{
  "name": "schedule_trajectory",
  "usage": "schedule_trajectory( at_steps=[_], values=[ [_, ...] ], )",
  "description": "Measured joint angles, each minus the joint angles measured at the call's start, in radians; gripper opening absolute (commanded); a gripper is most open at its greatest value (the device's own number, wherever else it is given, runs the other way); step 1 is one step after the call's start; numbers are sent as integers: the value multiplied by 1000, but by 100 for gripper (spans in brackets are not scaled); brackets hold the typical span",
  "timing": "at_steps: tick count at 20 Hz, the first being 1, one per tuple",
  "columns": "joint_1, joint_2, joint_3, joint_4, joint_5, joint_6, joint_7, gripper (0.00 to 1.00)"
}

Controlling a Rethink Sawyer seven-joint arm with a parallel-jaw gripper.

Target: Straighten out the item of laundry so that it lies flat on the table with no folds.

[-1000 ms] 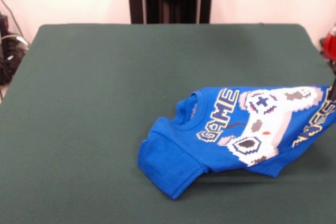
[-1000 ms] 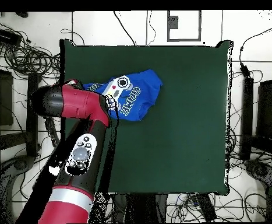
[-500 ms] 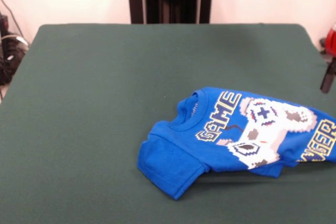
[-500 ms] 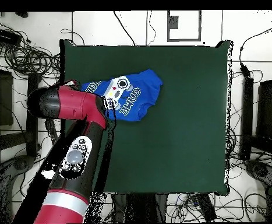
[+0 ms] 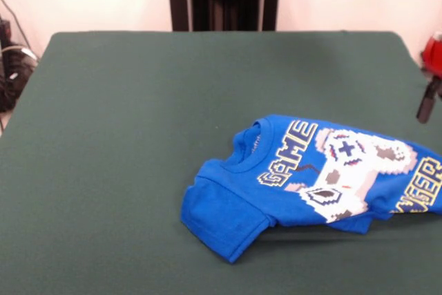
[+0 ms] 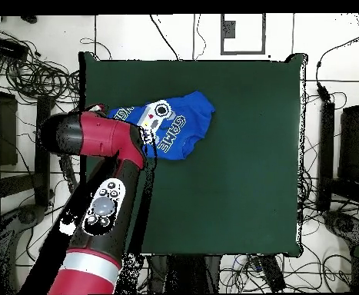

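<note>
The item of laundry, a bright blue T-shirt with a game controller print and "GAME" lettering, lies print-up on the green table at the near right. Its collar points toward the table's middle. One sleeve is bunched at the near left, and the hem end runs off the right edge of the front view. My gripper shows only as a dark tip at the right edge, above and clear of the shirt. In the overhead view the shirt lies at the table's upper left, with my red arm covering its left end.
Cables and black stands surround the table in the overhead view. A dark-framed square lies beyond the table's top edge. The arm's red body crosses the table's lower left corner.
One second ago the shirt's right end hung lifted at the gripper. It now lies dropped on the table, and the gripper has opened, staying about where it was.
</note>
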Motion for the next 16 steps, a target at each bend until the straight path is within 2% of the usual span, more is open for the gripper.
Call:
schedule_trajectory(
  at_steps=[4,8,10,13,16],
  values=[
    [-56,-25,8,0,-50,0,0,100],
    [-171,-65,22,-5,-137,0,0,100],
    [-198,-72,25,-9,-156,0,0,100],
    [-294,-87,47,-36,-223,3,-13,100],
    [-355,-91,73,-63,-269,8,-35,100]
  ],
)
